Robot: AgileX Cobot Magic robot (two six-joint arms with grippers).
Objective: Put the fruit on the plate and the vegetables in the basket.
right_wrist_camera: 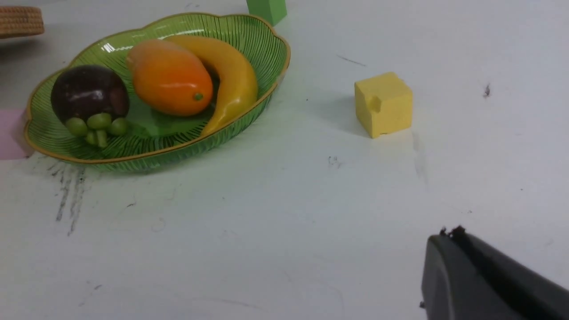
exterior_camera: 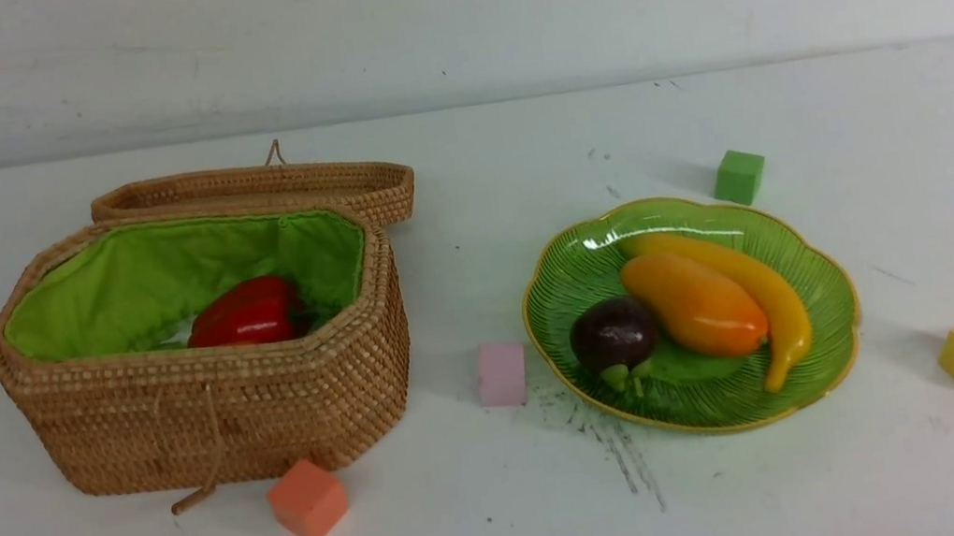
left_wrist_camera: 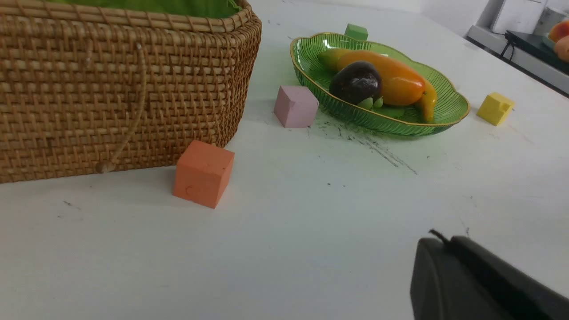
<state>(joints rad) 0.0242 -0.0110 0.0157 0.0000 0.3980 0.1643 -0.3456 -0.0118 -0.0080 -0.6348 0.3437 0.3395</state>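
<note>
I see the mangosteen (exterior_camera: 613,335), mango (exterior_camera: 694,304) and banana (exterior_camera: 749,284) lying together on the plate (exterior_camera: 829,348) at right, and the red pepper (exterior_camera: 246,314) inside the open basket (exterior_camera: 216,420) at left. The other vegetables I can't see (perhaps below its rim), and both tools are closed.

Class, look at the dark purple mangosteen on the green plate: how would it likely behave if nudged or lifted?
The mangosteen is round, so it would probably roll if nudged. Its glossy skin suggests a slippery grip. The mango beside it and the plate may check rolling.
</note>
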